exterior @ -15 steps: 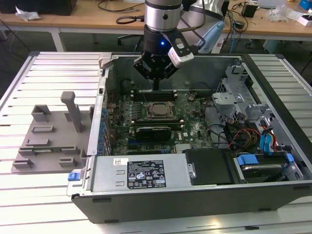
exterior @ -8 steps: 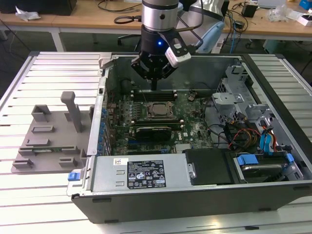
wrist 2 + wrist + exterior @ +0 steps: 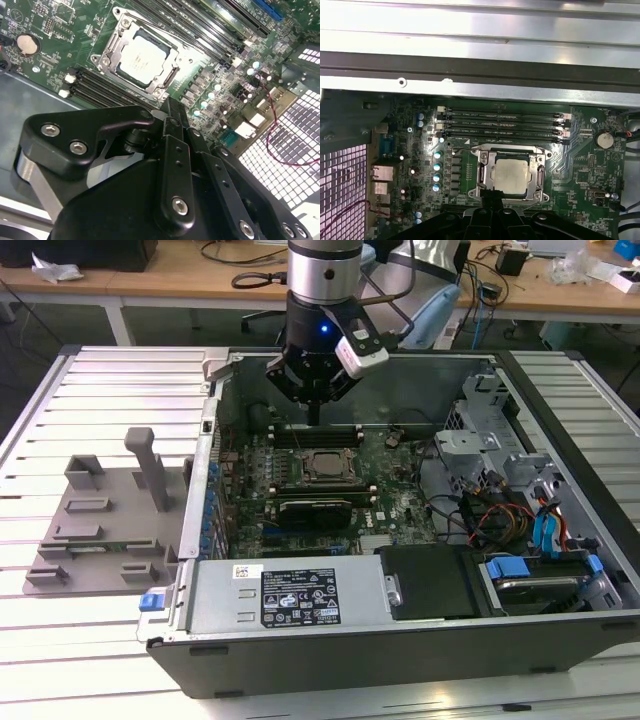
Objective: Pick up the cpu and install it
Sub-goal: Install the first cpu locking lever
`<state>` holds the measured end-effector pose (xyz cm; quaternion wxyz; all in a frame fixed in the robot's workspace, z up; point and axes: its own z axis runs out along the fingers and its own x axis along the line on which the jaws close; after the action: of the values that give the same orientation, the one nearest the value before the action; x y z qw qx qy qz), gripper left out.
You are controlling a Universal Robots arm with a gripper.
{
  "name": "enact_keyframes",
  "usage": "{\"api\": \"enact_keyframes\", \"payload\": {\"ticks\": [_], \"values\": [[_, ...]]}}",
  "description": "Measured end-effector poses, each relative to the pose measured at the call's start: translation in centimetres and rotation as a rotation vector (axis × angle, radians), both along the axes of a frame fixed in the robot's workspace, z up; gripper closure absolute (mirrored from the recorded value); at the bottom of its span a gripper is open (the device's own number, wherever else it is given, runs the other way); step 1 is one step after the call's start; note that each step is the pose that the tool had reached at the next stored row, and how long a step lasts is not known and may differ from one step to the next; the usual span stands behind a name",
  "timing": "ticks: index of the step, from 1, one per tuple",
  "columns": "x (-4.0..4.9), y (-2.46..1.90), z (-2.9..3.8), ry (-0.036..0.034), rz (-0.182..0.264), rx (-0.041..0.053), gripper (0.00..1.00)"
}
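The cpu (image 3: 322, 465), a silvery-grey square chip, lies flat inside the dark socket frame (image 3: 345, 483) on the green motherboard, within the open computer case. In both wrist views the cpu (image 3: 141, 59) (image 3: 512, 175) sits squarely within the metal frame. My gripper (image 3: 313, 416) hangs above the board, just behind the socket, over the memory slots (image 3: 320, 432). Its black fingers (image 3: 172, 112) come together to one tip with nothing between them, and that tip (image 3: 493, 198) stands at the socket's edge, apart from the chip.
A grey plastic fixture tray (image 3: 95, 540) with an upright post (image 3: 150, 472) rests on the slatted table at the exterior view's left. The case walls (image 3: 205, 490) ring the board. Cables (image 3: 490, 520) and drive bays (image 3: 540, 570) crowd the exterior view's right.
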<state>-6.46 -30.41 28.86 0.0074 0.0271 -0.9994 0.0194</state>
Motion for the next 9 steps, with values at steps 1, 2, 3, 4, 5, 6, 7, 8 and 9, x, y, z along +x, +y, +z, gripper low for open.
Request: {"api": "enact_keyframes", "payload": {"ticks": [1,2,3,4,5,6,7,8,9], "values": [[-0.13,0.03,-0.05,0.0001,0.0,-0.0001,0.89],[-0.23,0.06,-0.1,0.0001,0.0,0.0,0.89],[-0.29,0.09,-0.14,0.0,0.0,0.0,0.89],[-0.39,0.19,-0.21,-0.0001,0.0,0.0002,0.89],[-0.48,0.33,-0.27,0.0,0.0,0.0001,0.89],[-0.73,0.6,-0.35,0.0001,0.0,-0.0001,0.89],[-0.9,0.73,-0.38,0.0001,0.0,0.0,0.89],[-1.14,0.9,-0.42,0.0001,0.0,-0.0001,0.89],[-1.49,1.12,-0.48,0.0,0.0,0.0,0.89]]}}
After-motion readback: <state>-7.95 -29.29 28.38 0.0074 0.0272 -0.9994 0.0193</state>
